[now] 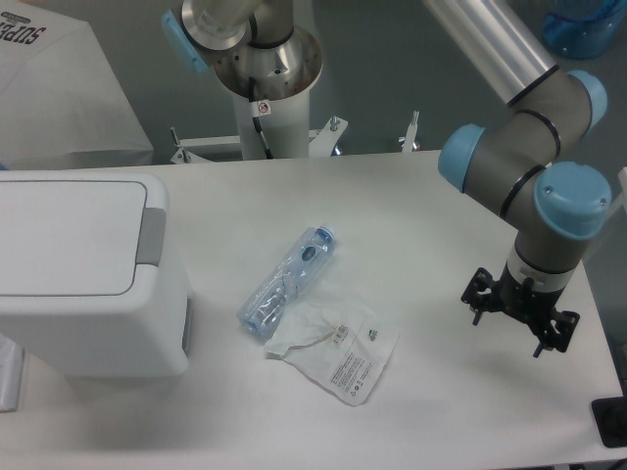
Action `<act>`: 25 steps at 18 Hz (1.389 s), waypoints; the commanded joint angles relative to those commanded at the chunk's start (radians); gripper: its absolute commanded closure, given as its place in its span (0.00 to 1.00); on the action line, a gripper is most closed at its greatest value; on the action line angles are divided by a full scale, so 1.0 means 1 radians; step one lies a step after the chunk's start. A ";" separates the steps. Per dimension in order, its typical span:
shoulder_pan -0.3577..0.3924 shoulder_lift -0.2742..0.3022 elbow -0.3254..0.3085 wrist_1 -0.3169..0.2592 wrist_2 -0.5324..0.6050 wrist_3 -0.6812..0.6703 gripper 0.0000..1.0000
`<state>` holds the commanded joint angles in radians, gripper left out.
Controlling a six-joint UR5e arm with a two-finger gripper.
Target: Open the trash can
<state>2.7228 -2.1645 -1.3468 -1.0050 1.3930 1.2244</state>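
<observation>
We see the trash can [83, 269] at the left edge of the desk [431, 225], its flat lid shut and the grey button strip facing the middle of the desk. Our tool [519, 313] hangs over the right side of the desk, well apart from the trash can, pointing downward; its fingers are dark and small from this view, but they are spread wide open, and nothing shows between them. Between the tool and the trash can lie a clear bottle [287, 280] on its side and, just beside it, touching at its lower end, a white pouch [338, 354] with printed text.
</observation>
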 joint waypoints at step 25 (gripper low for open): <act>-0.066 0.153 0.078 -0.161 -0.348 -0.568 0.00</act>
<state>2.6570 -2.0111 -1.2687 -1.1658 1.0447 0.6568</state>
